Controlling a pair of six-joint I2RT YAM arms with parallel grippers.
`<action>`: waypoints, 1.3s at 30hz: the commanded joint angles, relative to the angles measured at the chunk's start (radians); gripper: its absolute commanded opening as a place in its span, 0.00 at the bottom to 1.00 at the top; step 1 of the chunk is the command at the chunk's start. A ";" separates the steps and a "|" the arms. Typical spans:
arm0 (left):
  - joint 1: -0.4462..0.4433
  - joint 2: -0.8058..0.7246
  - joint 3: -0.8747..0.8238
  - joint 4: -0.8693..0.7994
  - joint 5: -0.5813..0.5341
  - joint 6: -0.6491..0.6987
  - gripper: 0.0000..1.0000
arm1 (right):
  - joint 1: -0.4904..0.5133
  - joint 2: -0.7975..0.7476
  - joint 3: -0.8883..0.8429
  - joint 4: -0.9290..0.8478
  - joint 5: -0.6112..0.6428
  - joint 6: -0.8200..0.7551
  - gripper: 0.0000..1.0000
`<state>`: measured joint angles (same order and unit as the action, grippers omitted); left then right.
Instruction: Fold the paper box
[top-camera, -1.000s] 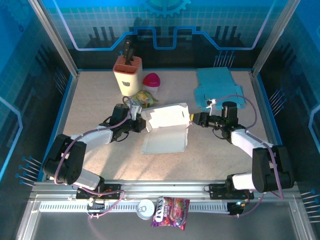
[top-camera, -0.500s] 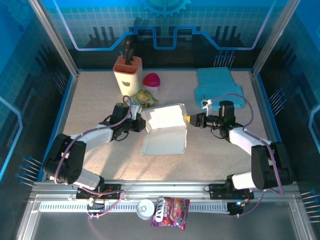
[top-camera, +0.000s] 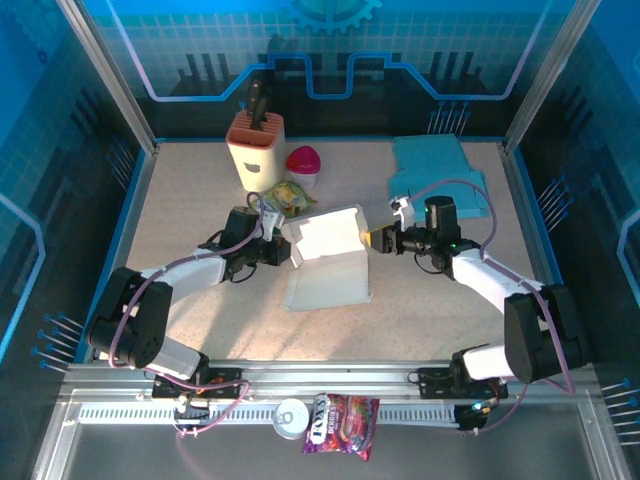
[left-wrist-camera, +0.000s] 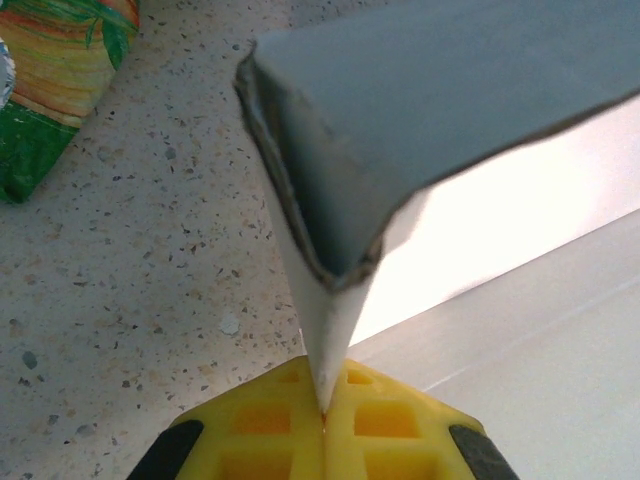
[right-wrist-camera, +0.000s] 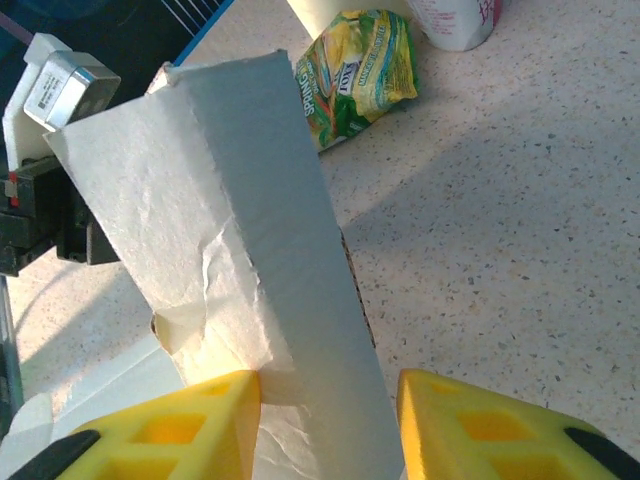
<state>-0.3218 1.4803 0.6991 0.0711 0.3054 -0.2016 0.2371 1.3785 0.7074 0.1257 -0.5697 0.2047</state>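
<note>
While its base panel lies flat on the speckled table (top-camera: 180, 215), the white paper box (top-camera: 328, 262) sits at the centre with its far half raised into an upright wall, so the fold looks partly made. At the box's left end the left gripper (top-camera: 283, 250) is clamped tight on a corner of the card; the left wrist view has the yellow pads (left-wrist-camera: 270, 425) meeting on the thin edge. This is probably an anchor, so the box cannot slide or spin. At the right end the right gripper (top-camera: 378, 240) stands part-way open, its fingers (right-wrist-camera: 190, 420) either side of the raised wall. A sliver of gap shows at the right finger, so it seems to guide the wall rather than pinch it.

Just beyond the box lies a green-and-yellow snack packet (top-camera: 290, 195). Farther back stand a knife block (top-camera: 256, 150) and a pink-lidded cup (top-camera: 305, 163), and a blue cloth (top-camera: 440, 175) lies to the far right.
</note>
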 joint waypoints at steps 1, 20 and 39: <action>-0.017 0.004 0.035 -0.023 0.008 0.038 0.00 | 0.028 -0.014 0.036 -0.043 0.051 -0.061 0.42; -0.056 -0.012 0.052 -0.060 -0.048 0.063 0.00 | 0.117 0.030 0.120 -0.144 0.221 -0.136 0.45; -0.093 -0.014 0.058 -0.072 -0.102 0.089 0.00 | 0.174 0.088 0.117 -0.108 0.355 -0.137 0.23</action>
<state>-0.3973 1.4803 0.7269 -0.0002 0.1883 -0.1486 0.3939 1.4475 0.8078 -0.0067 -0.1715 0.0841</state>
